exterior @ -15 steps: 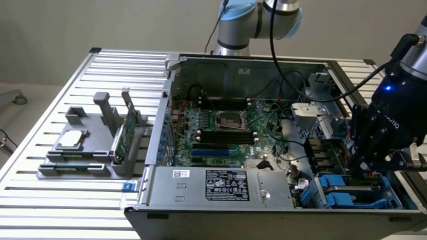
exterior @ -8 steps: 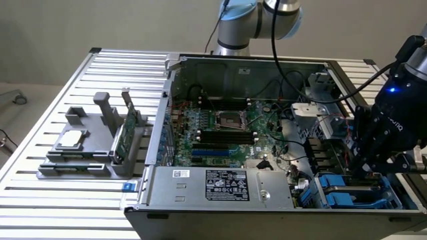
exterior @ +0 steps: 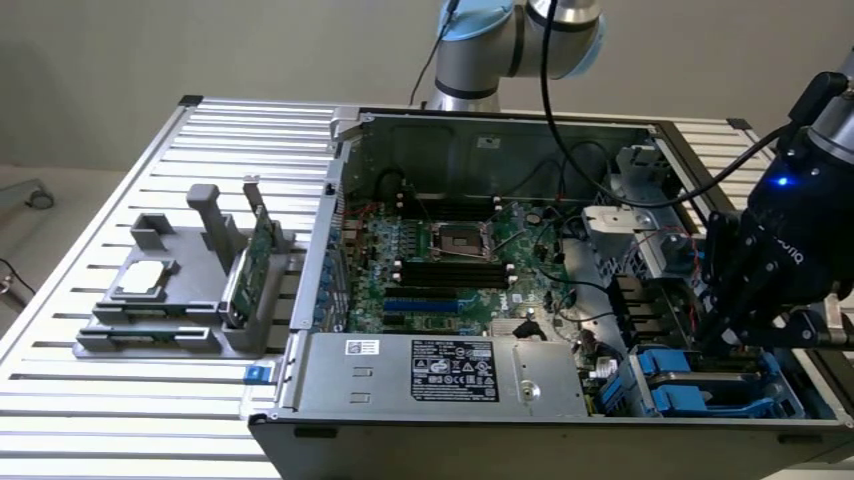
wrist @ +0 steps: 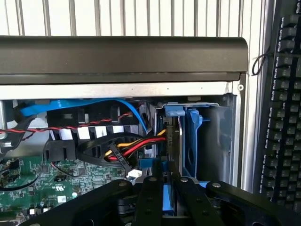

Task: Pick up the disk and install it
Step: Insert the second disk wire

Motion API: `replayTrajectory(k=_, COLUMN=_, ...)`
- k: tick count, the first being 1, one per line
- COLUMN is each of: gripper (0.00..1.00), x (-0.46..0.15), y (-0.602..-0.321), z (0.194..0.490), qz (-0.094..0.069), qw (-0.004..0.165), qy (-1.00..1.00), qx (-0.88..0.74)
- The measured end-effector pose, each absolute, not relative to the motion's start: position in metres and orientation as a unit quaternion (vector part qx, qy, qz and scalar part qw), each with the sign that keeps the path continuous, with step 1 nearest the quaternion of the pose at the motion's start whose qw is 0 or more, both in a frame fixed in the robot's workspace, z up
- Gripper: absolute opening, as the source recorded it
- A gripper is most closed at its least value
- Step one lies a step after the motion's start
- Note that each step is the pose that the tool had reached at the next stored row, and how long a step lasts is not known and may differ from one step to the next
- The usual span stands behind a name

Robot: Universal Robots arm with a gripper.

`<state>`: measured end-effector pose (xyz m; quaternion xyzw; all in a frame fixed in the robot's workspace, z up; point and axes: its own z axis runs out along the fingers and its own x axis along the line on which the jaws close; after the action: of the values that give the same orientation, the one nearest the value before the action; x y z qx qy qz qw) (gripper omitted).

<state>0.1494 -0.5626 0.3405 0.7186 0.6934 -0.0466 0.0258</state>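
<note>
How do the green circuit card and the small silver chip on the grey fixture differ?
The green card stands on edge; the silver chip lies flat. The card is long and green; the chip is small, square, silvery. Both sit in the grey fixture.

blue-framed disk (wrist: 175, 155) upright on edge in the case's drive bay

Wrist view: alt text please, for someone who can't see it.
The black gripper is closed on the edge of the disk in its blue carrier, standing upright in the drive bay at the corner of an open computer case. Beside it run coloured cables over a green motherboard.
</note>
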Motion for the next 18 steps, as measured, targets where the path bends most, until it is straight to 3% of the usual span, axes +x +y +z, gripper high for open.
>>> replayTrajectory(k=18, gripper=0.16, x=0.1502, y=-0.5639, z=0.3416, qz=-0.045, qw=0.024, qy=0.693, qx=0.719)
